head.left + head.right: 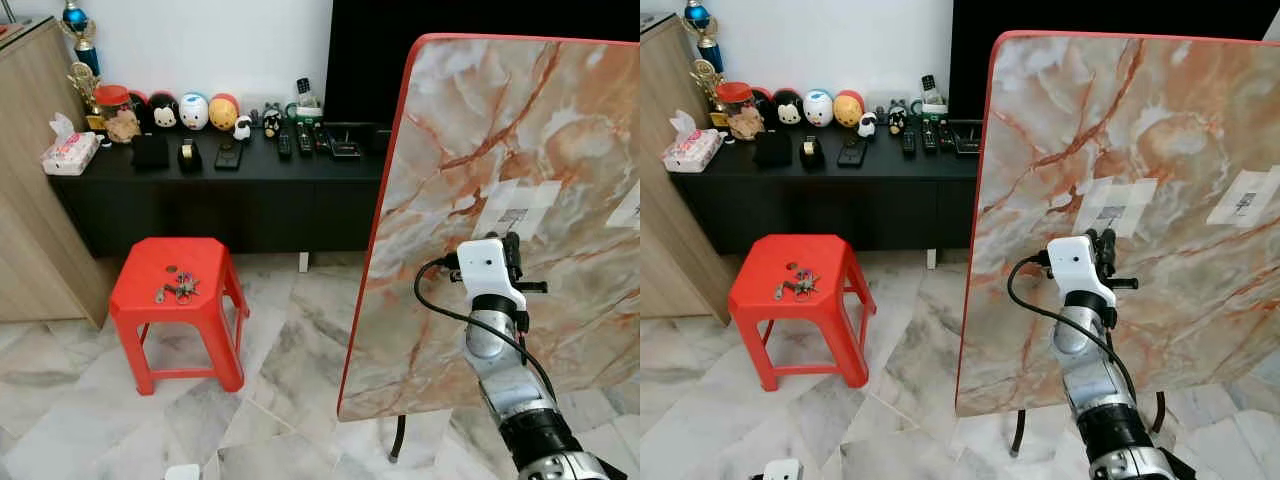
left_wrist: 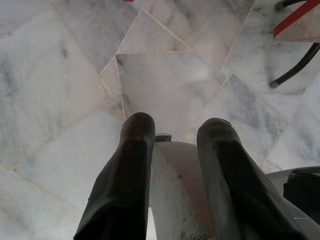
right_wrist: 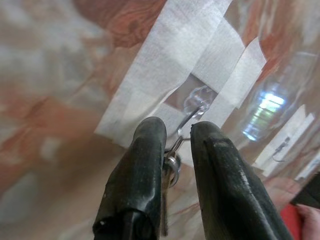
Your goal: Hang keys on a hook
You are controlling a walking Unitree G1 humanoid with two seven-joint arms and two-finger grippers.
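My right gripper [image 1: 514, 250] is raised against the upright marble-patterned board [image 1: 470, 130]. It is slightly open around a key ring [image 3: 172, 162] with keys hanging below it between the fingers. The ring sits just under a clear hook [image 3: 197, 100] held to the board by white tape [image 3: 170, 65], and the hook's wire tip touches it. A second bunch of keys [image 1: 180, 290] lies on the red plastic stool [image 1: 145, 300] at the left. My left gripper [image 2: 175, 125] hangs idle and open, pointing down at the marble floor.
Another taped hook [image 1: 1243, 205] sits further right on the board. A black low cabinet [image 1: 220, 200] with toys and remotes stands at the back wall, and a wooden cupboard [image 1: 30, 200] is on the left. The board's dark leg [image 1: 400, 440] stands on the floor.
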